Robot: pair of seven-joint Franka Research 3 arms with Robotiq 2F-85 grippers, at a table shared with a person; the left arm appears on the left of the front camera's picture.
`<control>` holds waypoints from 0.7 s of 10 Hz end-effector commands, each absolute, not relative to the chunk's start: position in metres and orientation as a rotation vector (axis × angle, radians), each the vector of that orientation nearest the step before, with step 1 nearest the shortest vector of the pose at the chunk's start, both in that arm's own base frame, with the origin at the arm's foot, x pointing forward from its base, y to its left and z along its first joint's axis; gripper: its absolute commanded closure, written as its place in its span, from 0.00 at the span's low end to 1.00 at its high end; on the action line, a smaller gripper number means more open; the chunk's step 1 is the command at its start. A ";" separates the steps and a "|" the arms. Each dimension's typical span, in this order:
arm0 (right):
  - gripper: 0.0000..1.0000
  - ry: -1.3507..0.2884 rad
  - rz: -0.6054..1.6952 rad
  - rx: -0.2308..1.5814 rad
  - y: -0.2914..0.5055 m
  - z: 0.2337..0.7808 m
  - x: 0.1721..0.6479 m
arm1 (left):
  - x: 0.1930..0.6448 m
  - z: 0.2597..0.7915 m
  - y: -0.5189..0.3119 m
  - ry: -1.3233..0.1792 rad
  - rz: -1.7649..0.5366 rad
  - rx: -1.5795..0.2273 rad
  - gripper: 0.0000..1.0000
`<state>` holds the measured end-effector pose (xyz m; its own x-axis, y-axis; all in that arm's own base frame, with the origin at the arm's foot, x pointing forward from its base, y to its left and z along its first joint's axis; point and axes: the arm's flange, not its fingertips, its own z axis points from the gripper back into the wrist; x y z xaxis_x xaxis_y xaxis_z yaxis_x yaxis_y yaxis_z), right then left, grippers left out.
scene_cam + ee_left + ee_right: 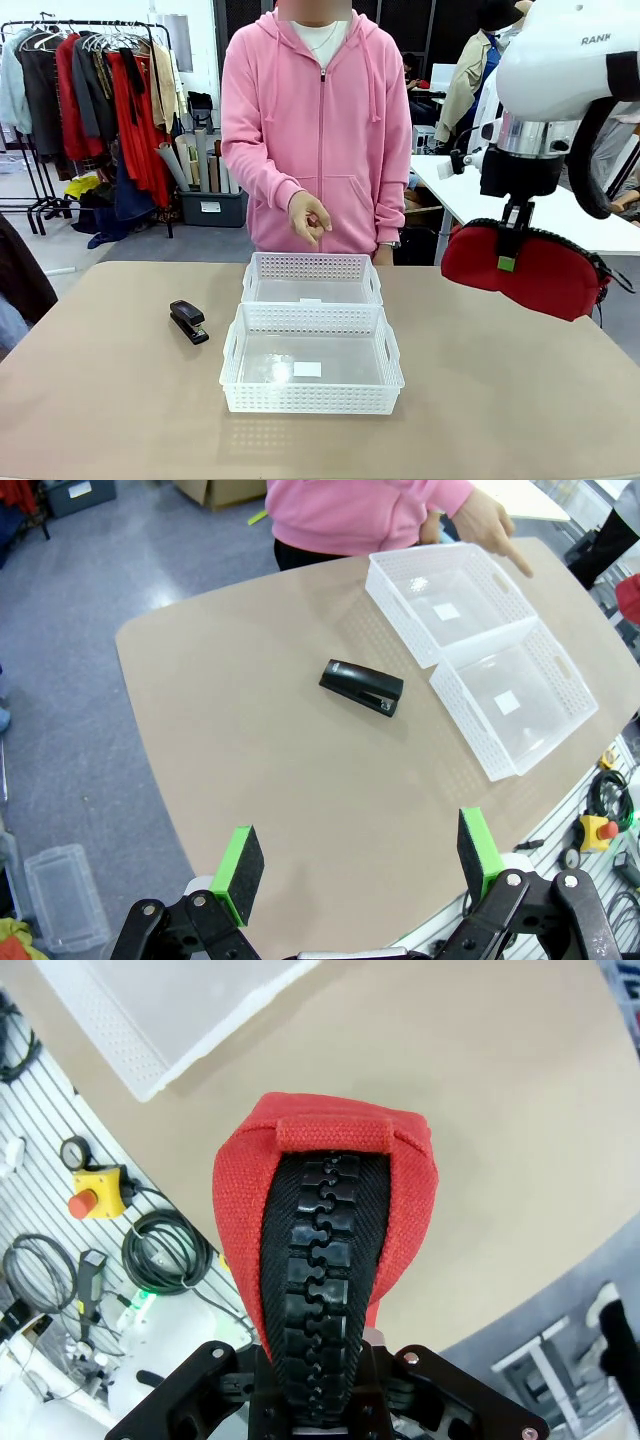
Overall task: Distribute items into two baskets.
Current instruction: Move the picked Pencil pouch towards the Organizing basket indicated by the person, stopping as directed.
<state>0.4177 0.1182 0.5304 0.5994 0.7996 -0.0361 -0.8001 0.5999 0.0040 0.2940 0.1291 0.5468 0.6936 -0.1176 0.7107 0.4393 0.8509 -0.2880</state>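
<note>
My right gripper (511,252) is shut on the red zippered pouch (530,268), holding it in the air above the table's right side, right of the baskets. In the right wrist view the pouch (325,1220) fills the middle, its black zip facing the camera. Two white baskets sit mid-table, touching: the nearer one (312,397) and the farther one (312,266), both with nothing in them; they also appear in the left wrist view (520,685) (440,585). The black stapler (188,321) (362,687) lies on the table left of the baskets. My left gripper (355,865) is open, high above the table's near left.
A person in a pink hoodie (315,130) stands at the far side, one hand (308,218) held above the far basket with a finger pointing down. Clothes racks stand behind at left. Cables and a yellow emergency-stop box (98,1190) lie beside the table's edge.
</note>
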 end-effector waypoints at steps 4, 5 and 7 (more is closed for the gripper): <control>1.00 -0.027 1.121 0.051 0.120 0.510 0.398 | 0.294 0.547 0.129 -0.748 -0.325 -0.466 0.00; 1.00 -0.025 1.161 0.049 0.127 0.507 0.399 | 0.294 0.547 0.129 -0.748 -0.325 -0.466 0.00; 1.00 -0.019 1.244 0.067 0.146 0.501 0.399 | 0.294 0.547 0.129 -0.748 -0.325 -0.466 0.00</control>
<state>0.3984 0.1421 0.5053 0.3801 0.9249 0.0118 -0.9246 0.3796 0.0307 0.2940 0.1291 0.5468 0.6936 -0.1175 0.7107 0.4392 0.8510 -0.2880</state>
